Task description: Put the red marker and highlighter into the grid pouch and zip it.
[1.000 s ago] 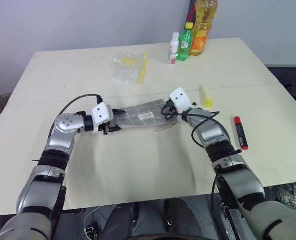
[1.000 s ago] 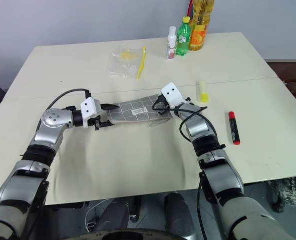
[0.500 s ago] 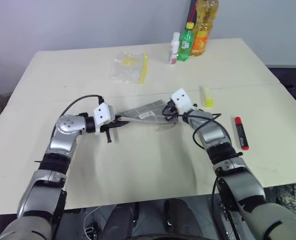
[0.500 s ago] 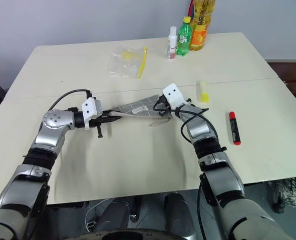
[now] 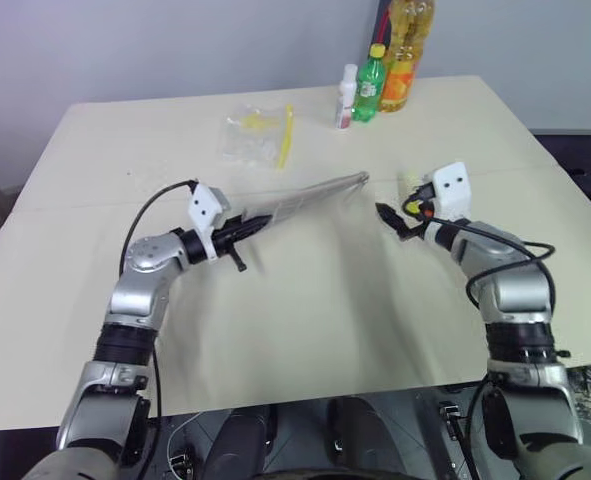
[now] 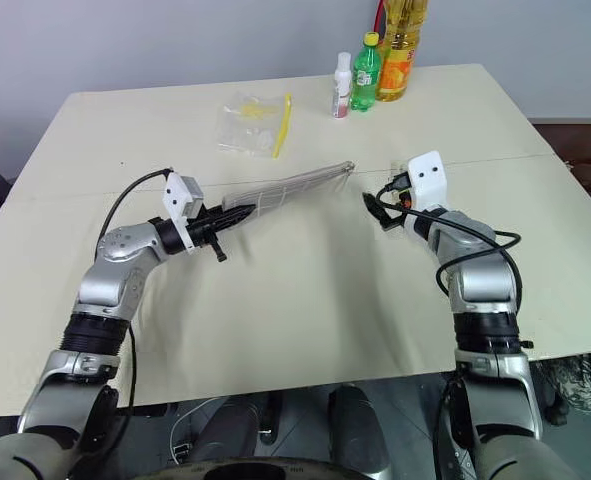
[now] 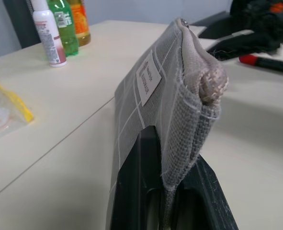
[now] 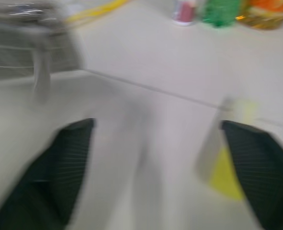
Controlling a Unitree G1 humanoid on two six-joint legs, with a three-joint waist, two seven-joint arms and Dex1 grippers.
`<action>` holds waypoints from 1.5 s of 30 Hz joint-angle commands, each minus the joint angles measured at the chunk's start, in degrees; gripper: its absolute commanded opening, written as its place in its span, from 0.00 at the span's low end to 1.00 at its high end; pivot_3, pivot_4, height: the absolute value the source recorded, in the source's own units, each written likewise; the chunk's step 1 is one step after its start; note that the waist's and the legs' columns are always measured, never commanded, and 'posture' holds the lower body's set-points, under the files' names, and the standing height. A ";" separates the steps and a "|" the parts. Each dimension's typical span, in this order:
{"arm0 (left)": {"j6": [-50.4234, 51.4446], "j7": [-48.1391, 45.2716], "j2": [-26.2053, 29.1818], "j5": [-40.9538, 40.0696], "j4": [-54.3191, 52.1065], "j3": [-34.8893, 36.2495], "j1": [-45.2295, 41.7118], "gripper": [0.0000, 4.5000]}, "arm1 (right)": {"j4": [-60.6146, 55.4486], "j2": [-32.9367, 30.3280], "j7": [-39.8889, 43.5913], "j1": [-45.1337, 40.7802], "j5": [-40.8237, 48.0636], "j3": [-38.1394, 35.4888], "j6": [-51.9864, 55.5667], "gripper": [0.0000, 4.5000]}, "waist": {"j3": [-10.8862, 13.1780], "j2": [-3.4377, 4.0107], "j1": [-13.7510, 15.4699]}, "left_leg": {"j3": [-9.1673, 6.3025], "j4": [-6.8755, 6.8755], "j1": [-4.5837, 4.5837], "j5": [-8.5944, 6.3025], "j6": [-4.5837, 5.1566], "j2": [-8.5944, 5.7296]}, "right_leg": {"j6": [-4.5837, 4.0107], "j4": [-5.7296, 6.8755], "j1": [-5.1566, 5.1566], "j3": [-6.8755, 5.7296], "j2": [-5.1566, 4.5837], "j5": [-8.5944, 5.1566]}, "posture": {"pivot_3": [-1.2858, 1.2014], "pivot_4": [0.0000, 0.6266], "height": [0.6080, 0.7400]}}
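1. The left gripper [image 6: 218,222] clamps one end of the flat grey fabric grid pouch [image 6: 287,188], holding it off the cream table [image 6: 305,300].
2. The right gripper [image 6: 378,211] hangs near the pouch's far end, fingers spread, holding nothing.
3. The stubby pale-yellow highlighter [image 8: 227,167] lies on the table close by the right gripper.
4. The slim black marker with a red cap [image 7: 266,63] lies on the table to the right of the pouch.

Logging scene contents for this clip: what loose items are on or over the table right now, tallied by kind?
Bottles: 3 (white bottle, green bottle, orange bottle)
Pouches and bags: 2 (grid pouch, clear bag)
Pens: 2 (red marker, highlighter)
Total: 7
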 commanded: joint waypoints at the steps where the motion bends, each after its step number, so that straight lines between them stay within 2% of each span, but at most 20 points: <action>1: 1.05 1.56 -0.76 -1.65 -3.43 1.20 -0.33 0.00 | -7.15 0.62 0.61 0.46 3.52 -0.57 1.84 0.99 | 0.00 0.00 0.19 | 0.00 0.01 0.00 0.00 0.00 0.00 | 0.00 0.00 0.01 0.00 -0.01 0.00 | 0.52 0.24 1.00; 7: 1.88 1.75 -1.74 -1.82 -4.51 0.41 -0.49 0.00 | -6.63 2.61 -1.82 -0.80 3.00 1.30 1.20 0.99 | 0.00 0.00 0.39 | 0.00 0.04 0.00 0.00 0.00 -0.03 | 0.00 -0.07 0.07 -0.01 -0.02 0.00 | 0.52 0.24 1.00; 15: 3.18 0.76 -1.39 -2.38 -7.41 -0.21 1.10 0.00 | 0.56 4.07 -4.10 -5.04 1.30 2.32 -3.19 0.99 | 0.00 0.00 0.30 | 0.00 0.01 0.00 0.00 0.00 -0.02 | -0.01 -0.10 0.07 -0.01 -0.02 0.00 | 0.52 0.24 1.00; 18: 3.61 0.56 -1.19 -2.32 -8.26 -0.18 1.65 0.00 | 2.23 4.26 -3.75 -5.98 1.59 2.45 -4.37 0.79 | 0.00 0.00 0.31 | 0.00 -0.01 -0.01 0.00 0.00 -0.03 | -0.01 -0.12 0.07 -0.01 -0.02 0.00 | 0.52 0.24 1.00; 24: 3.42 0.99 -0.78 -1.34 -8.63 -0.29 2.10 0.00 | 0.85 3.33 -2.09 -5.56 1.08 4.40 -3.76 0.09 | 0.00 0.00 0.32 | 0.00 0.01 -0.01 0.00 0.00 -0.03 | -0.01 -0.12 0.08 -0.01 -0.02 0.00 | 0.52 0.24 1.00; 25: 3.05 1.26 -0.71 -0.85 -8.55 -0.45 2.15 0.00 | 0.23 2.91 -1.79 -5.22 0.53 5.19 -3.61 0.01 | 0.00 0.00 0.31 | 0.00 0.01 -0.01 0.00 0.00 -0.03 | -0.01 -0.12 0.08 -0.01 -0.02 0.00 | 0.52 0.24 1.00; 32: -0.62 3.17 -1.54 3.44 -6.54 -2.42 1.71 0.00 | -5.70 -1.29 0.62 -3.02 -4.56 13.72 -1.50 0.01 | 0.00 0.00 0.40 | 0.00 0.00 -0.01 0.00 -0.01 -0.03 | -0.01 -0.17 0.08 -0.01 -0.03 -0.01 | 0.52 0.24 1.00; 45: -13.08 7.97 -4.40 14.16 -2.77 -9.80 2.50 0.00 | -18.79 -3.27 6.50 -2.97 -5.65 24.33 6.89 0.01 | 0.01 -0.01 0.42 | 0.00 -0.02 -0.04 -0.01 -0.01 -0.02 | -0.01 -0.28 0.08 -0.02 -0.04 -0.01 | 0.52 0.24 1.00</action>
